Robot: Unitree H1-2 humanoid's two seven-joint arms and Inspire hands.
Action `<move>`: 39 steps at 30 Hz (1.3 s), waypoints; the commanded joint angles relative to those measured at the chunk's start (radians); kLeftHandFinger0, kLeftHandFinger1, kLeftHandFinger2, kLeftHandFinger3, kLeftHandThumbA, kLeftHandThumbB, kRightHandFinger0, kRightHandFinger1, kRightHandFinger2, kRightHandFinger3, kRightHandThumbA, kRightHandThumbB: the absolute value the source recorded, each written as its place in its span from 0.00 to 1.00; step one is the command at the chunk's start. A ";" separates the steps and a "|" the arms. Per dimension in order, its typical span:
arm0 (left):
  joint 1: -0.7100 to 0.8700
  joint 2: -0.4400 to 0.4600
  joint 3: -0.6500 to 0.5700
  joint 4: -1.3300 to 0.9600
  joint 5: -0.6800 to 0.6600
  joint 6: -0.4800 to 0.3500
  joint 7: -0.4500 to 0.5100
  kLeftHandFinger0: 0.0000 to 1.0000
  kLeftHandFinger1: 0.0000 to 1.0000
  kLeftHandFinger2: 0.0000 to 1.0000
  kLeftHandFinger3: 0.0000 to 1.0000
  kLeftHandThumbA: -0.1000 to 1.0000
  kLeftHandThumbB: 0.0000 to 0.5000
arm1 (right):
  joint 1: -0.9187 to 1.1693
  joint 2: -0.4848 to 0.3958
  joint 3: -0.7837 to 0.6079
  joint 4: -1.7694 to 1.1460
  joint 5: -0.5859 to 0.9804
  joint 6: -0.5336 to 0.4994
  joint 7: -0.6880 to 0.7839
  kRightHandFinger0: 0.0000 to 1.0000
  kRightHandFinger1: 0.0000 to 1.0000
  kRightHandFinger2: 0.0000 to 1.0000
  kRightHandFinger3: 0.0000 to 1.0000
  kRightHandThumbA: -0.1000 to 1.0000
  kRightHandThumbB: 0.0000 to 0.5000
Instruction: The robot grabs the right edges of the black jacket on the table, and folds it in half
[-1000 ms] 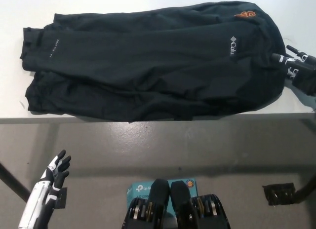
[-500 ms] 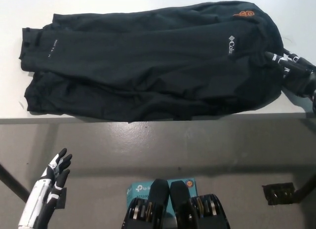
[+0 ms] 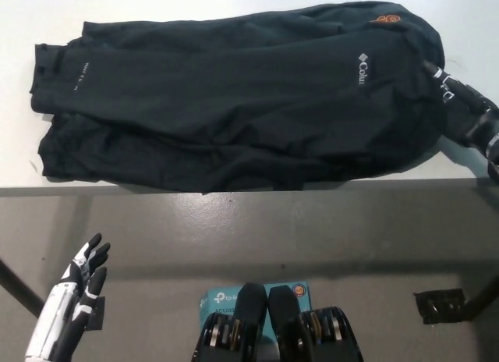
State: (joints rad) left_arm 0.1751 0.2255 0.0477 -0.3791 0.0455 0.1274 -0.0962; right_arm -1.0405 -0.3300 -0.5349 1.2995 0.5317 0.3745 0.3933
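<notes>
1. The white left hand (image 3: 74, 288) is held out in front of the table (image 3: 234, 3), a little above its top, fingers spread, holding nothing — well apart from the work.
2. The black jacket (image 3: 234, 97) lies flat on the table, long axis left to right.
3. The black right hand (image 3: 460, 104) touches the jacket's right edge — far the nearer hand; whether its fingers have closed on cloth cannot be told.

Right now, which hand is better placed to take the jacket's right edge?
The right hand: it is already at the black jacket's right edge on the table. The left hand is in front of the table, a little above its top, far away.
</notes>
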 commanded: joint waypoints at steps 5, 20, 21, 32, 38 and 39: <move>-0.018 0.019 0.007 -0.027 -0.020 -0.027 -0.017 1.00 1.00 1.00 1.00 0.93 0.13 | -0.068 0.008 0.141 -0.019 -0.086 -0.023 0.092 1.00 1.00 1.00 1.00 1.00 1.00; -0.033 0.024 0.009 -0.031 -0.019 -0.015 -0.019 1.00 1.00 1.00 1.00 0.95 0.16 | -0.143 0.087 0.691 -0.044 -0.502 -0.202 -0.301 0.00 0.22 0.64 0.32 0.00 0.59; -0.033 0.024 0.009 -0.031 -0.019 -0.015 -0.019 1.00 1.00 1.00 1.00 0.95 0.16 | -0.144 0.087 0.697 -0.042 -0.498 -0.205 -0.305 0.00 0.28 0.70 0.31 0.00 0.58; -0.050 0.029 0.008 -0.023 -0.001 -0.015 -0.015 1.00 1.00 1.00 1.00 0.97 0.19 | -0.110 0.093 0.576 -0.037 -0.422 -0.315 -0.406 0.03 0.51 0.85 0.83 0.00 0.30; -0.059 0.029 0.004 -0.020 -0.009 -0.013 -0.019 1.00 1.00 1.00 1.00 0.97 0.17 | -0.081 0.081 0.469 -0.073 -0.366 -0.374 -0.410 0.00 0.50 0.82 0.74 0.00 0.35; -0.059 0.028 0.004 -0.019 -0.010 -0.014 -0.019 1.00 1.00 1.00 1.00 0.97 0.17 | -0.080 0.081 0.459 -0.074 -0.372 -0.377 -0.410 0.00 0.50 0.82 0.74 0.00 0.35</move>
State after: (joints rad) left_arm 0.1270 0.2352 0.0503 -0.3788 0.0464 0.1292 -0.0968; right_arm -1.0930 -0.2262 -0.0339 1.2738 0.1401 0.0919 0.0282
